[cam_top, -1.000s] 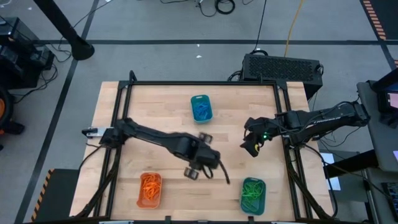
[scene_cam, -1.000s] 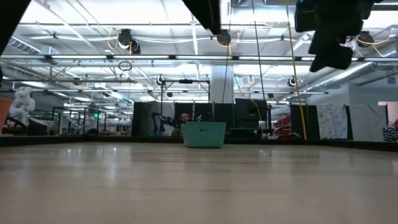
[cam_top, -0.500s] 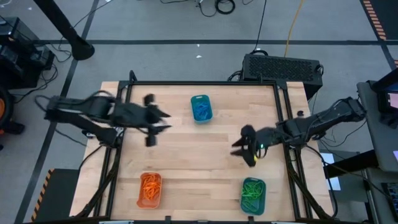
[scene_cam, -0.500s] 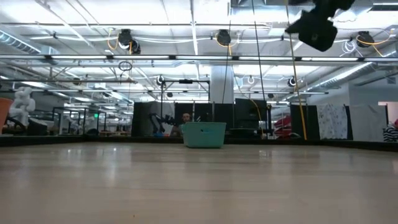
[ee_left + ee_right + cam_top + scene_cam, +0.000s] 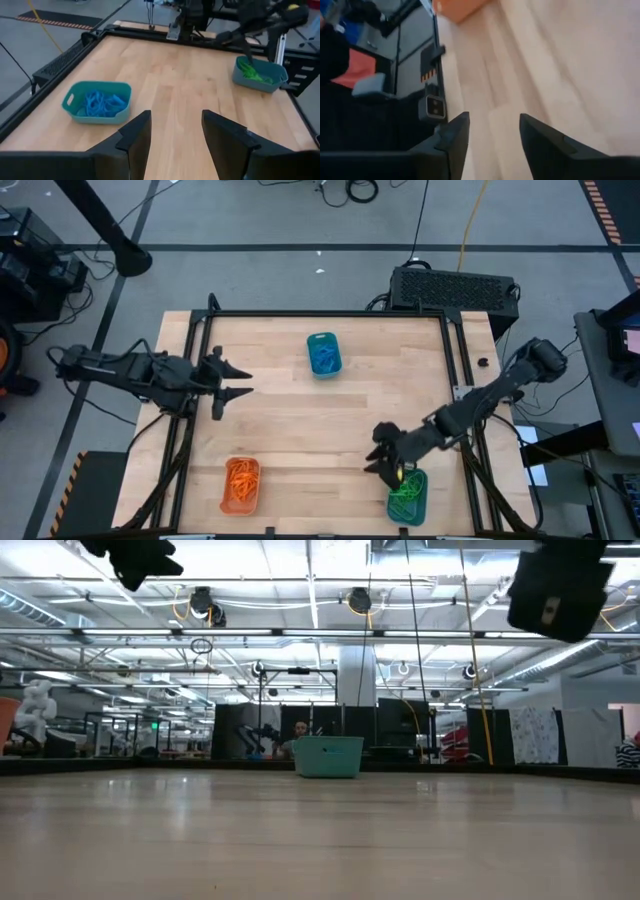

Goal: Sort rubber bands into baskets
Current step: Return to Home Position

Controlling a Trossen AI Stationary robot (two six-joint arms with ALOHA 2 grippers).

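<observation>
Three baskets rest on their bottoms on the wooden table. An orange basket with orange rubber bands is at the near left. A teal basket with blue bands is at the far middle. A teal basket with green bands is at the near right. My left gripper hangs open and empty over the table's left side, pointing right. My right gripper stands open and empty just left of the green-band basket, above the table.
A black frame rail runs around the table. A black box lies beyond the far edge. Bare wood stretches between the three baskets. In the low view both grippers stay high above the tabletop.
My left gripper has swung from the table's near middle back toward the left edge and turned level. My right gripper has gone from the right side toward the near edge, arriving beside the green-band basket. The baskets have not moved.
</observation>
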